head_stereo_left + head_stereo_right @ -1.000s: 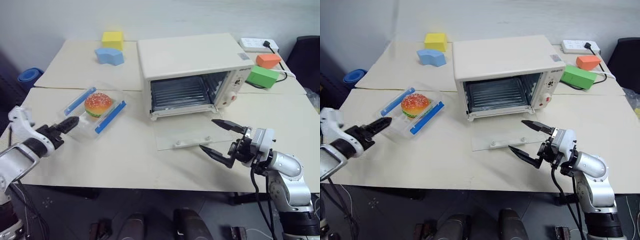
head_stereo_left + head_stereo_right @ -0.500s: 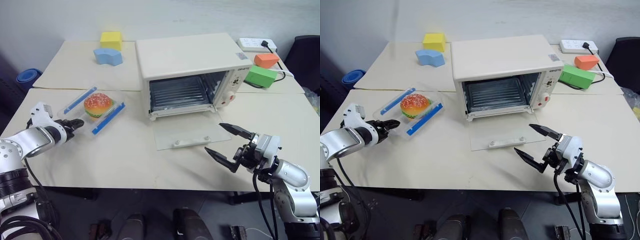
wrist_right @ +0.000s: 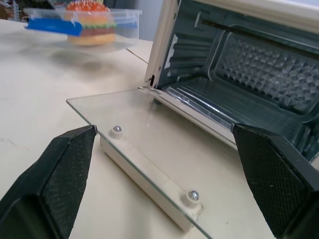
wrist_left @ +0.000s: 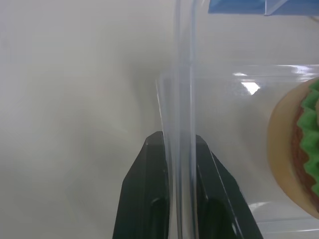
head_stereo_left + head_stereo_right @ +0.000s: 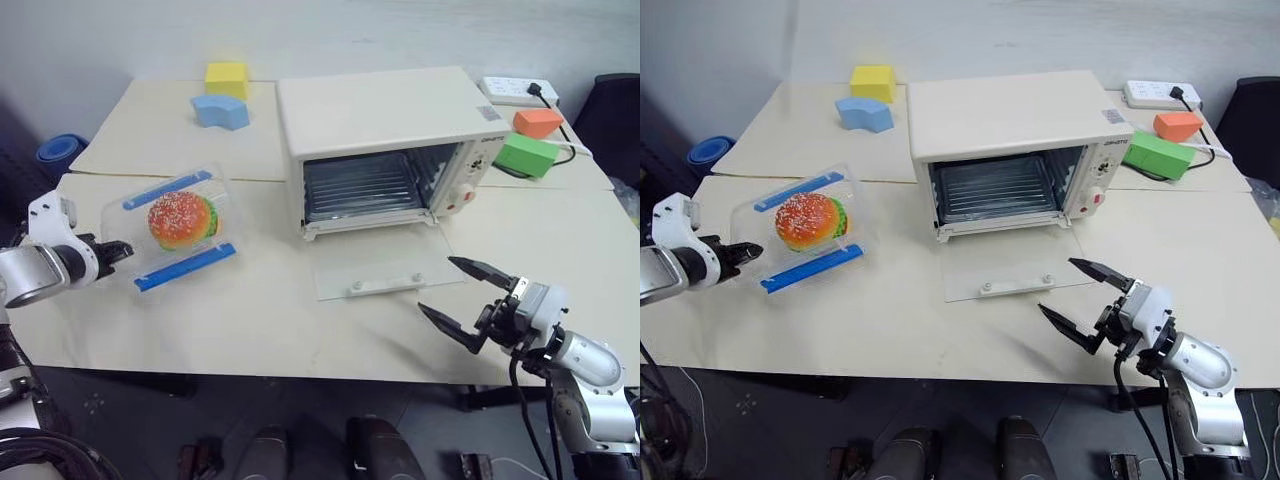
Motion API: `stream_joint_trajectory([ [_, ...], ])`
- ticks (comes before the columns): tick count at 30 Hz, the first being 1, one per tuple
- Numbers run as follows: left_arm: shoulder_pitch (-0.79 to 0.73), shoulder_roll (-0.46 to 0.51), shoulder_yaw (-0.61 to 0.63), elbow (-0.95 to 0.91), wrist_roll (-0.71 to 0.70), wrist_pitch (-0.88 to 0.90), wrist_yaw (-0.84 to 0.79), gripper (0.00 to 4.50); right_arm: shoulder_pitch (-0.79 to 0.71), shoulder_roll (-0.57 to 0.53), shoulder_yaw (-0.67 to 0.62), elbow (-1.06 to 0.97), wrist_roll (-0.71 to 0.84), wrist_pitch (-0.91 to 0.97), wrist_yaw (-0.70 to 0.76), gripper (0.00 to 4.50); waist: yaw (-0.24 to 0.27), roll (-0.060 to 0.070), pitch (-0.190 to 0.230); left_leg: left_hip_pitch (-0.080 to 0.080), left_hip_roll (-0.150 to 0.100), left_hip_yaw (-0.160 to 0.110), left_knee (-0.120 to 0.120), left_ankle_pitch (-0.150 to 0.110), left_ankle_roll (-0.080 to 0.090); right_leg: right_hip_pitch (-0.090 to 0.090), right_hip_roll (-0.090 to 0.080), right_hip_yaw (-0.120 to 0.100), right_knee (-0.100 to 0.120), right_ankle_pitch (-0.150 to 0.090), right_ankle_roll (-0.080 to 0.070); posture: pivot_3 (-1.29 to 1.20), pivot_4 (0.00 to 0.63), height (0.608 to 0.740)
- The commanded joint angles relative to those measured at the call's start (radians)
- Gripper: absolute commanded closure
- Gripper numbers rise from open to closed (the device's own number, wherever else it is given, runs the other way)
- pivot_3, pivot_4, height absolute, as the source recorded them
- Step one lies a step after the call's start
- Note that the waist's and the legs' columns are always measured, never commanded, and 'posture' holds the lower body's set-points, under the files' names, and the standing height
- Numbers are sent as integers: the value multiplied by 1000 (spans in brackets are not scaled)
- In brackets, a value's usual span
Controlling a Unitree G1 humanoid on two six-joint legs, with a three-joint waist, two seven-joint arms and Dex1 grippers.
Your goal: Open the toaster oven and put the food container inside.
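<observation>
The left gripper point(image 5: 118, 249) pinches the rim of the food container point(image 5: 178, 224), which hangs tilted above the table point(image 5: 260, 320), left of the toaster oven point(image 5: 385, 140). The right gripper point(image 5: 460, 297) stands spread wide beside the oven's lowered glass door point(image 5: 375, 270).

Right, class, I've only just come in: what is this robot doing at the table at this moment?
The left gripper is shut on the rim of the food container, a clear box with a toy hamburger inside, and holds it tilted above the table. The toaster oven is already open, its glass door lying flat in front of it. The right gripper hangs open near the door, holding nothing. The container is not yet in the oven.
</observation>
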Motion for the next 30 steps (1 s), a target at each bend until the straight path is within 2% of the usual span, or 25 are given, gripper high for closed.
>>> stream_joint_trajectory([
  [1,-24,71,-40,-102,-5,87,-140,4403,18,-20,-51,10,13,-39,13,0,0,0,0,0,0,0,0,0,0,0,0,0,0,0,0,0,150,740],
  [6,-60,20,-34,-239,-48,239,-158,4403,55,-30,-85,18,16,-45,7,0,0,0,0,0,0,0,0,0,0,0,0,0,0,0,0,0,150,740],
  [10,-99,-116,-20,-285,-153,255,-31,4403,86,-28,-103,7,18,-47,4,0,3,0,0,0,0,0,0,0,1,1,0,0,1,0,0,0,150,740],
  [15,-170,-305,-89,-317,-237,255,176,4403,135,-17,-121,-25,15,-56,-23,0,3,0,0,0,0,0,1,0,1,0,0,0,1,0,0,0,150,740],
  [21,-276,-479,-126,-280,-217,255,297,4403,192,-6,-132,-75,10,-64,-70,0,3,0,0,0,0,1,2,0,0,0,0,0,2,0,1,0,150,740],
  [24,-307,-533,-153,-246,-200,255,321,4403,208,2,-135,-108,6,-55,-101,0,5,0,0,0,-1,1,2,0,0,1,0,0,3,0,1,0,150,740],
  [30,-360,-654,-193,-188,-63,248,299,4403,242,10,-134,-194,-1,-24,-163,0,21,-1,0,1,-3,0,4,1,0,1,-1,1,5,0,2,0,150,740],
])
